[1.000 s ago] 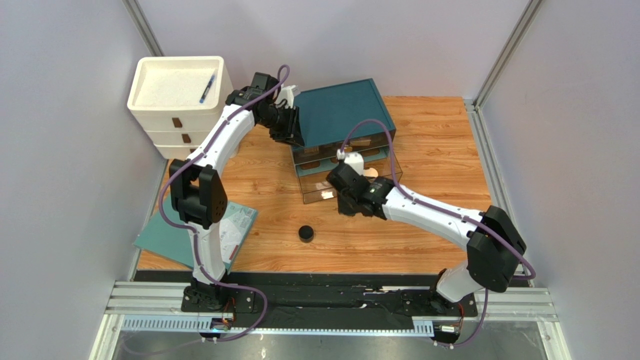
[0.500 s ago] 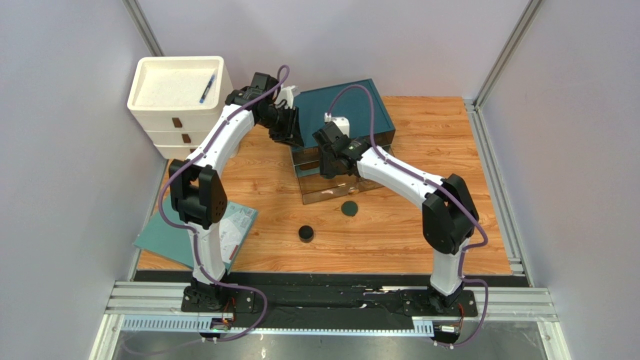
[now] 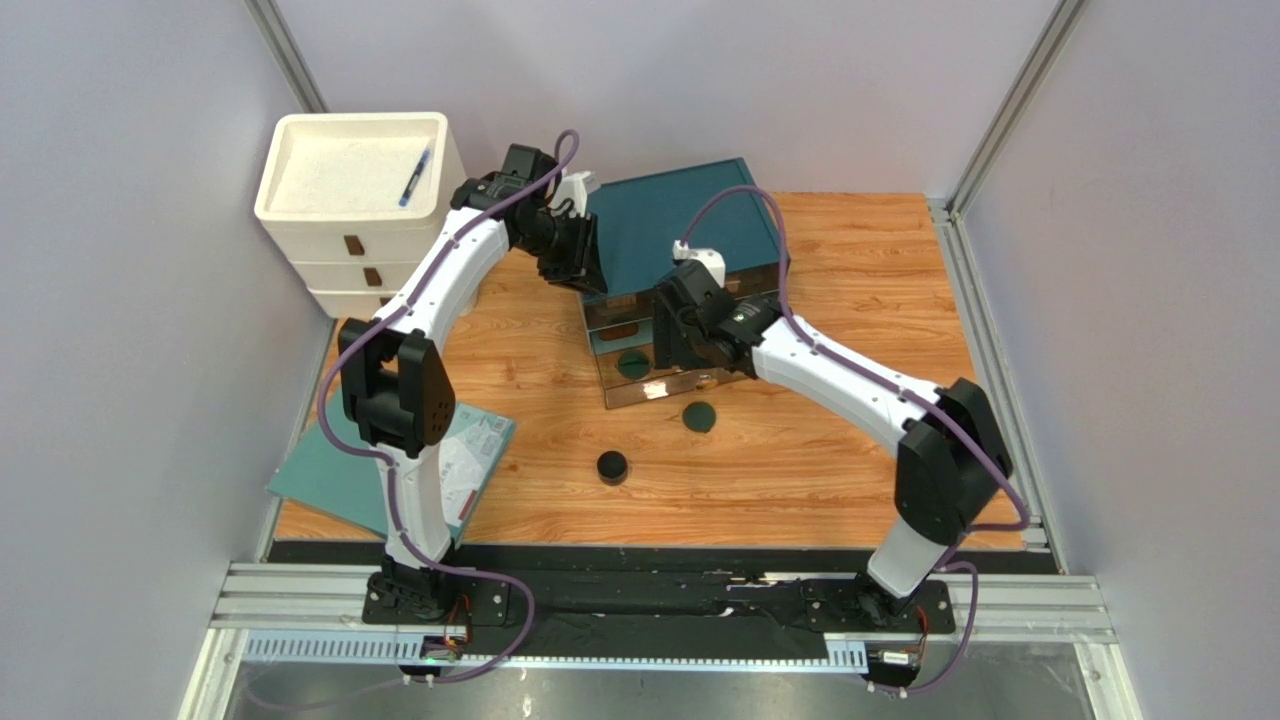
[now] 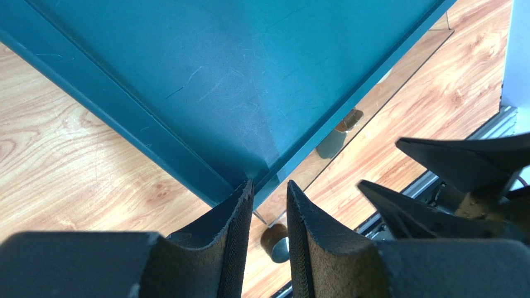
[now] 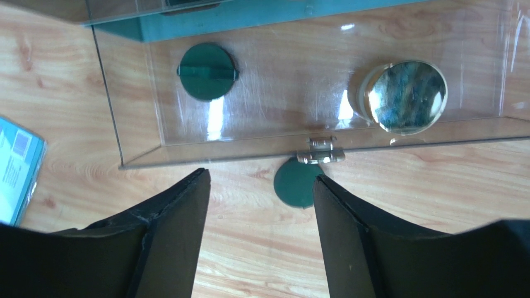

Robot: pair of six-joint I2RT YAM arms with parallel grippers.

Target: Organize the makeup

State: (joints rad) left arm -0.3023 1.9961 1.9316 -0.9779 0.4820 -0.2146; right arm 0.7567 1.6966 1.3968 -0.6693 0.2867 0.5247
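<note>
— Wood-grain surface (image 3: 842, 450), grey walls on three sides: which step do you stand at?

— Judge it as the filling of the drawer. The organizer (image 3: 676, 218) with the teal top sits at the middle rear of the surface, and its clear drawer (image 5: 218, 152) is pulled out toward the arms. Inside lie one dark green disc (image 5: 207, 71) at the left and the gold-rimmed compact (image 5: 407, 96) at the right, well apart.

— How do your pincers stand?

— Your right pincer (image 5: 261, 177) is spread wide and carries nothing. It hangs over the drawer's front wall. Your left pincer (image 4: 270, 184) sits at a left corner of the teal top, its fingers narrowly apart. You cannot tell whether they nip that corner or merely rest by it.

— What lies outside the drawer?

— A second disc (image 5: 298, 183) lies flat on the surface just beside the drawer front, below the metal latch (image 5: 319, 150). The black round jar (image 3: 612, 467) stands nearer the arms, apart from it.

— What does the next move call for?

— Probably the second disc. It is thin and flat, so set the spread fingers to either side of its rim, low against the wood, then press them together. Lift it clear of the front wall before you carry it over the drawer. Leave the left pincer at its corner, since the organizer may otherwise slide.
</note>
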